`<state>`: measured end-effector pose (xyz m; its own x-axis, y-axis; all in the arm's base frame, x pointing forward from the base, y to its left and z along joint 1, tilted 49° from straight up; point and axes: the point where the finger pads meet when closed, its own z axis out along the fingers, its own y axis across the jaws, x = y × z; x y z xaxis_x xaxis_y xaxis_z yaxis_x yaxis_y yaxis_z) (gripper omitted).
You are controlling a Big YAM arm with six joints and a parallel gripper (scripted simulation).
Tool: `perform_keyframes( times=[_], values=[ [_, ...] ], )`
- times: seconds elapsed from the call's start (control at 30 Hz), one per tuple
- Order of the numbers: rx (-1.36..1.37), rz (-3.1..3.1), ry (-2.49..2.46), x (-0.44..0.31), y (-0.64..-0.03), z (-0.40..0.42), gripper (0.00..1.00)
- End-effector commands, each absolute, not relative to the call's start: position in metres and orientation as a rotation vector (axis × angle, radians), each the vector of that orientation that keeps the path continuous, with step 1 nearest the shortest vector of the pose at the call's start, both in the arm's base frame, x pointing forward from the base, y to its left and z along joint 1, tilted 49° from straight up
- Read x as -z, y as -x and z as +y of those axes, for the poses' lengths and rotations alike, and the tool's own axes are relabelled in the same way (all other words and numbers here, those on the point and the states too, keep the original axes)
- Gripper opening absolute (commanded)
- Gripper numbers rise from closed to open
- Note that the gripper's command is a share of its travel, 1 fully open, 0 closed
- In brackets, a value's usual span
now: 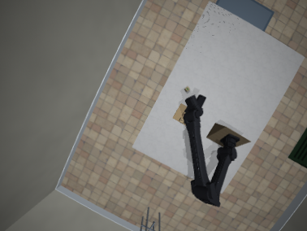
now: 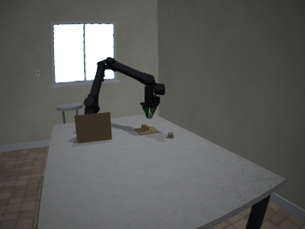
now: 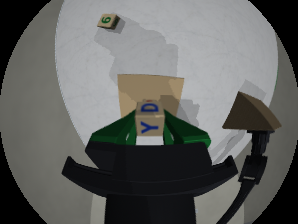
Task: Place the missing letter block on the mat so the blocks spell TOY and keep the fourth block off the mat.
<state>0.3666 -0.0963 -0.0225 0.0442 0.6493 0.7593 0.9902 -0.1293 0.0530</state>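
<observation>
My gripper is shut on a small wooden block and holds it in the air above the tan mat. In the wrist view the held block shows a blue Y on the face towards the camera, with another blue letter above it that I cannot read for sure. The green fingers flank the block, and the mat lies right behind it. Two blocks stand on the mat; the held block hides them in the wrist view. From above, the arm covers most of the mat.
A spare block with a green mark lies on the white table off the mat, also seen in the side view and from above. A brown cardboard panel stands near the arm's base. The table edge lies beyond the mat.
</observation>
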Motion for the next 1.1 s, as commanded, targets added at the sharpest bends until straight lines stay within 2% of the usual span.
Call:
perform_keyframes(
  times=[0.0,0.57,1.07],
  values=[
    [0.87,-1.609,1.857,0.032,-0.369,-0.087,0.25],
    [0.87,-1.607,1.856,0.075,-0.376,-0.036,0.25],
    [0.892,-1.634,1.86,0.079,-0.388,-0.025,0.25]
  ],
)
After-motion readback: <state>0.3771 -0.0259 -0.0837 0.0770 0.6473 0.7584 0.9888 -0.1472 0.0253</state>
